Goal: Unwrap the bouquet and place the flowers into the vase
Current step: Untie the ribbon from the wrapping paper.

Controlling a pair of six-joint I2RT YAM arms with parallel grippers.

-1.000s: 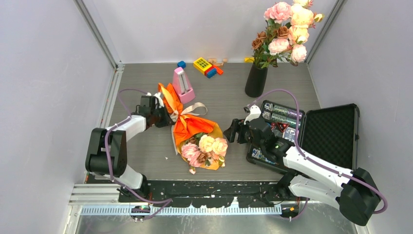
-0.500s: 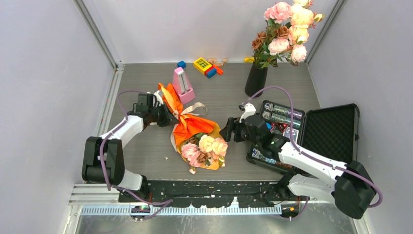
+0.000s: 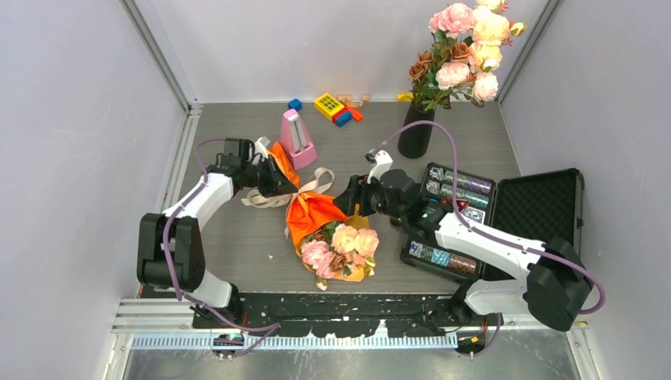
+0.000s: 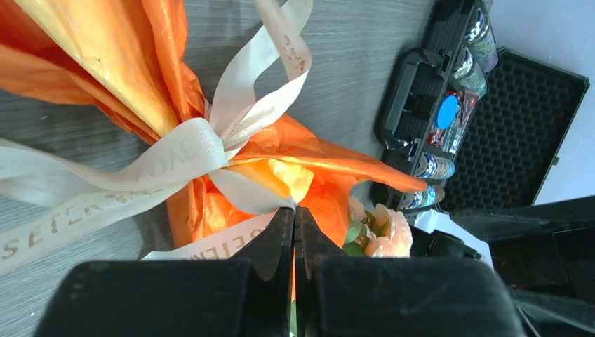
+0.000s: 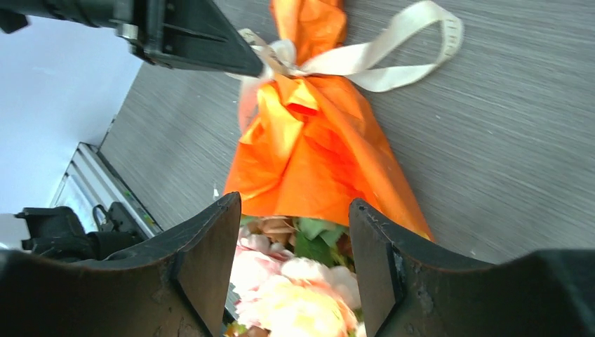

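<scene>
Two arms meet at the bouquet (image 3: 316, 215), which lies on its side on the table (image 3: 237, 237) between them. Its tied neck points to the far left and the flowers (image 3: 342, 247) spill from the wide end toward the near edge. The left gripper (image 4: 295, 210) is clenched tight at the knot, and a strand of the cream ribbon (image 4: 175, 151) looks pinched between its tips. The right gripper (image 5: 295, 203) hangs spread over the mouth of the orange paper (image 5: 316, 154), one finger on either side of the rose heads, grasping nothing. The vase (image 3: 415, 136) stands at the far right, well apart from the bouquet, with a tall bunch of roses in it

This bundle is probably very light, so a tug on the ribbon would likely drag it across the table unless the wrap is pinned. The ribbon is limp and smooth and may slide out of a fingertip pinch. The paper is crinkly and should crush without harm, so its middle is a fair place to press. The fabric blooms are soft and offer poor purchase; the thin stems, gathered together, look like the better place to grip for lifting
</scene>
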